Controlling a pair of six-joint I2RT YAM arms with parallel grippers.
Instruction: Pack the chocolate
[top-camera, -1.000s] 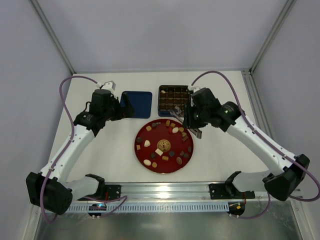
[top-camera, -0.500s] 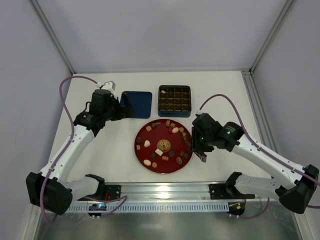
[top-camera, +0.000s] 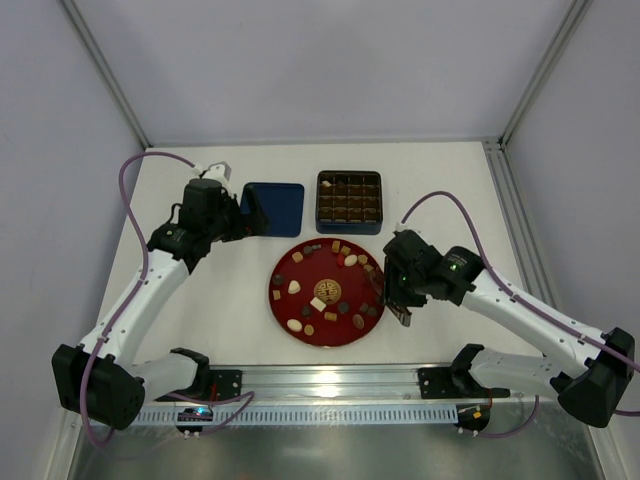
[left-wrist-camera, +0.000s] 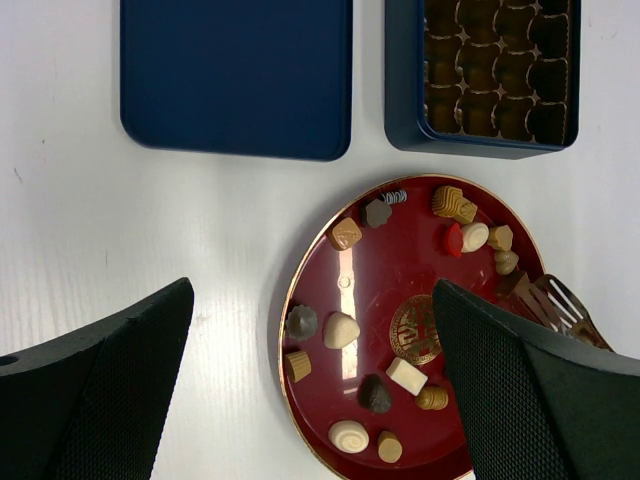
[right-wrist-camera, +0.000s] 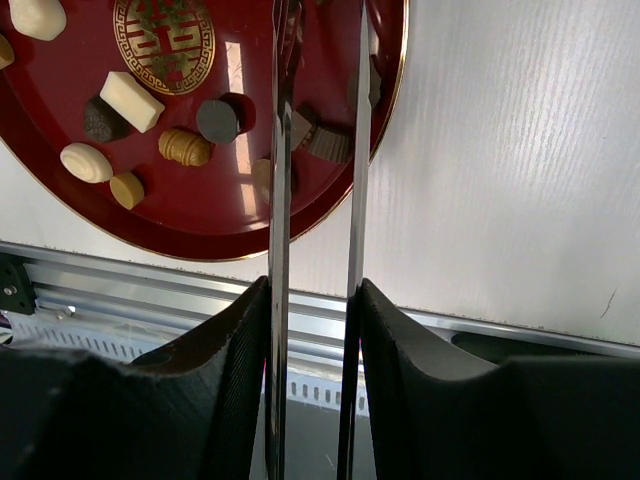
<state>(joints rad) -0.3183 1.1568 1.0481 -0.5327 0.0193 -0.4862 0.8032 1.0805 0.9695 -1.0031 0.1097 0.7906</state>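
The chocolate (top-camera: 327, 292) is several dark, light-brown and cream pieces spread on a round red plate (top-camera: 290, 268). They also show in the left wrist view (left-wrist-camera: 341, 330) and the right wrist view (right-wrist-camera: 132, 101). My right gripper (top-camera: 397, 296) is shut on metal tongs (right-wrist-camera: 280, 150) at the plate's right rim. The tong blades stand slightly apart around brown pieces (right-wrist-camera: 326, 143), and their tips are out of frame. The tong tips show in the left wrist view (left-wrist-camera: 552, 300). My left gripper (top-camera: 250, 215) is open and empty, above the table left of the plate.
A square dark-blue tin (top-camera: 349, 218) with a gridded brown insert stands behind the plate. Its flat blue lid (top-camera: 272, 208) lies to its left. An aluminium rail (top-camera: 330, 378) runs along the near table edge.
My right arm has swung from the tin down to the plate's right rim with the tongs, then settled slightly. The left arm has not moved.
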